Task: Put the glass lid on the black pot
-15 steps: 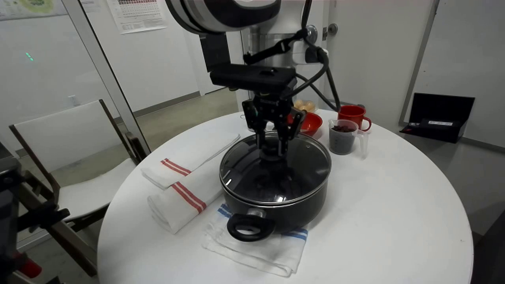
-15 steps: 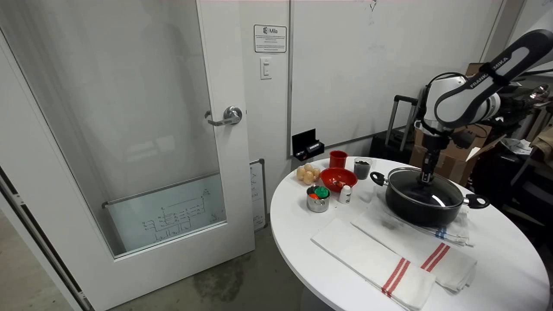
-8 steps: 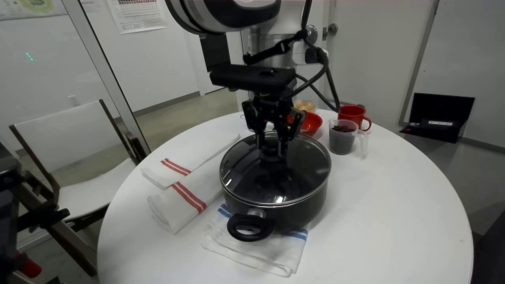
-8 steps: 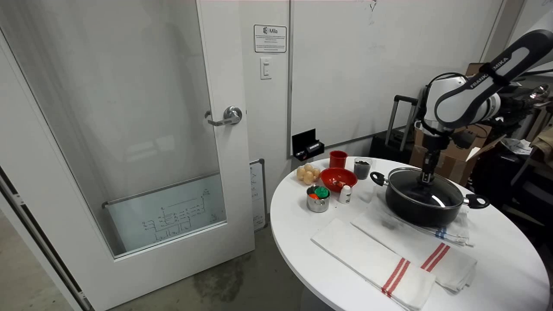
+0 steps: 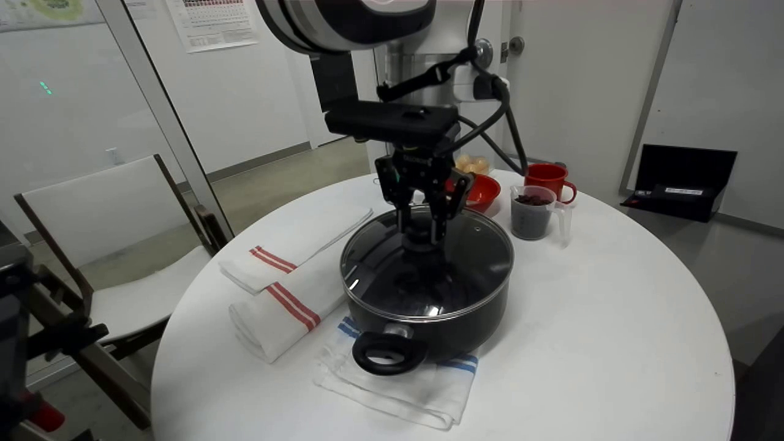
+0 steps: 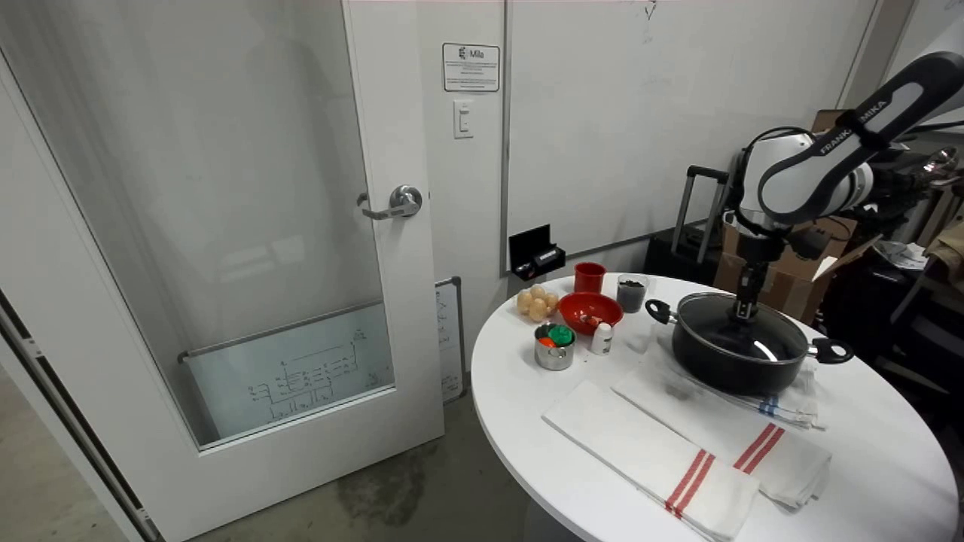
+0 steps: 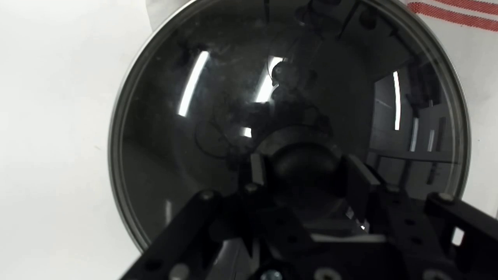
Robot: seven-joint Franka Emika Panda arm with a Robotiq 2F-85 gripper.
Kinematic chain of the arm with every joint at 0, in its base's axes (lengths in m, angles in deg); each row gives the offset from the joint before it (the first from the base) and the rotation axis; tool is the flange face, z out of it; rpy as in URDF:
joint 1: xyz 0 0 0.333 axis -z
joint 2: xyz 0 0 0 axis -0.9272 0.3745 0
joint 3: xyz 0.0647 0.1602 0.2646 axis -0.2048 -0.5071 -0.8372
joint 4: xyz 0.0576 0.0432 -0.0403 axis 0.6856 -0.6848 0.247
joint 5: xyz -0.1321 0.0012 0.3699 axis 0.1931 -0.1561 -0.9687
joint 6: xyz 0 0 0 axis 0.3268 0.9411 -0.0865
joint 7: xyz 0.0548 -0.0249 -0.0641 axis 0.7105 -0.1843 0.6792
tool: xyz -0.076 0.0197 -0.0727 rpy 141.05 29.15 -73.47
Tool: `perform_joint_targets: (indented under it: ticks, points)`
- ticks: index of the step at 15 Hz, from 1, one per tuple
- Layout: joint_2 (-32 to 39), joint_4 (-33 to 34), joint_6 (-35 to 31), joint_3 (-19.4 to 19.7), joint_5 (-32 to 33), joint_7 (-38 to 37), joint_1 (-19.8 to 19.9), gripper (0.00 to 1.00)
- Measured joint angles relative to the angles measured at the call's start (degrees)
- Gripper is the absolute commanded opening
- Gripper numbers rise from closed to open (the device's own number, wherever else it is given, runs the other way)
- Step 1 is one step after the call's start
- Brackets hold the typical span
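The glass lid (image 5: 380, 269), clear with a metal rim, lies on top of the black pot (image 5: 471, 331). Both also show in an exterior view, the lid (image 6: 783, 335) over the pot (image 6: 715, 367). The lid's rim looks lined up with the pot's rim. My gripper (image 5: 421, 231) points straight down at the lid's centre. In the wrist view its fingers (image 7: 305, 171) stand on both sides of the black knob (image 7: 305, 161) and look shut on it. The lid fills most of that view and hides the pot below.
The pot stands on a blue-striped towel (image 5: 404, 392). Two red-striped towels (image 5: 306, 294) (image 6: 648, 459) lie beside it. A measuring cup (image 5: 530, 220), red mug (image 5: 547, 177), red bowl (image 6: 591, 310), metal cup (image 6: 554, 355), white bottle (image 6: 602, 340) and eggs (image 6: 536, 302) stand on the table.
The lid's near rim sits very slightly lower on the pot than a second ago. My gripper has barely moved and stays at the knob.
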Motion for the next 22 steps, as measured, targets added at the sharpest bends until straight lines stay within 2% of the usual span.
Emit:
perform_joint_targets:
  ticks: [6, 7, 8, 9, 13, 22]
  points:
    - [0.0, -0.1, 0.0, 0.0, 0.0, 0.0, 0.0, 0.25]
    - [0.0, -0.1, 0.0, 0.0, 0.0, 0.0, 0.0, 0.47]
    - [0.0, -0.1, 0.0, 0.0, 0.0, 0.0, 0.0, 0.75]
    - [0.0, -0.1, 0.0, 0.0, 0.0, 0.0, 0.0, 0.76]
    - [-0.2, -0.2, 0.0, 0.0, 0.0, 0.0, -0.1, 1.0]
    - [-1.9, -0.5, 0.0, 0.0, 0.0, 0.0, -0.7, 1.0]
